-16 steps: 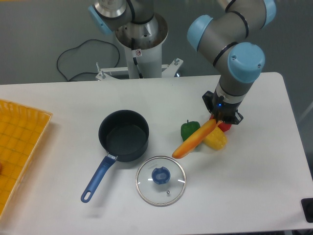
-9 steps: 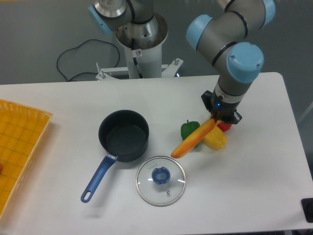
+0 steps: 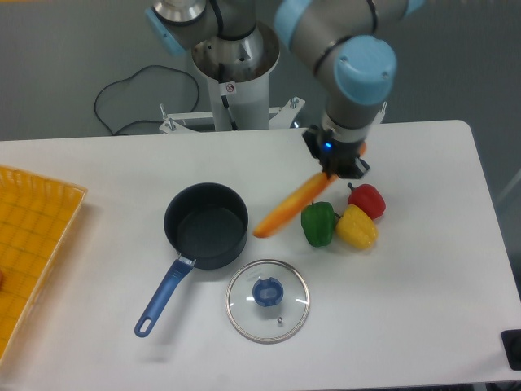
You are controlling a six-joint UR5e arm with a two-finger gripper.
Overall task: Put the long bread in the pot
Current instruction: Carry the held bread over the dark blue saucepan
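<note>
The long bread (image 3: 291, 206), an orange-yellow stick, hangs tilted in the air, its lower end pointing toward the pot. My gripper (image 3: 334, 167) is shut on it between its middle and its upper right end. The pot (image 3: 206, 225), dark navy with a long blue handle (image 3: 163, 296), stands empty on the white table left of the bread. The bread's lower tip is just right of the pot's rim and apart from it.
A green pepper (image 3: 318, 223), a yellow pepper (image 3: 357, 228) and a red pepper (image 3: 367, 199) lie below the gripper. A glass lid with a blue knob (image 3: 268, 300) lies in front of the pot. A yellow tray (image 3: 28, 244) sits at the left edge.
My gripper has lifted the bread off the peppers and carried it up and to the left, toward the pot. The red pepper, hidden before, now shows.
</note>
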